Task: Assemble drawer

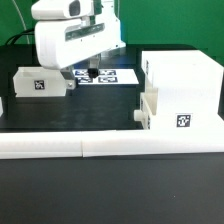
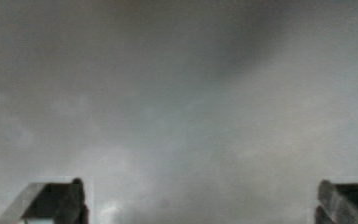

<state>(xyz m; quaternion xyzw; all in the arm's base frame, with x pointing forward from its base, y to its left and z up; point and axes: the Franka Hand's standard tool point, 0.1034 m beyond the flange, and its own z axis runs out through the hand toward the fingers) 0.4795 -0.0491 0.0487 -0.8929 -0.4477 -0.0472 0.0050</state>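
Tool [image 1: 90, 70] in front of marker board [image 1: 113, 76], tray [image 1: 42, 82] nearby

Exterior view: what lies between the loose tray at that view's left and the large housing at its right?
Between tray and housing: the marker board, flat on the black table, with the gripper in front of it; seen in the exterior view only.

A robotics lab: robot arm [image 1: 75, 42], marker board [image 1: 108, 76] and tagged drawer [image 1: 190, 85] on a black table [image 1: 100, 108]

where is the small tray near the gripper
The tray on the exterior view's left, lying alone close to the gripper; the housing sits on the exterior view's right.
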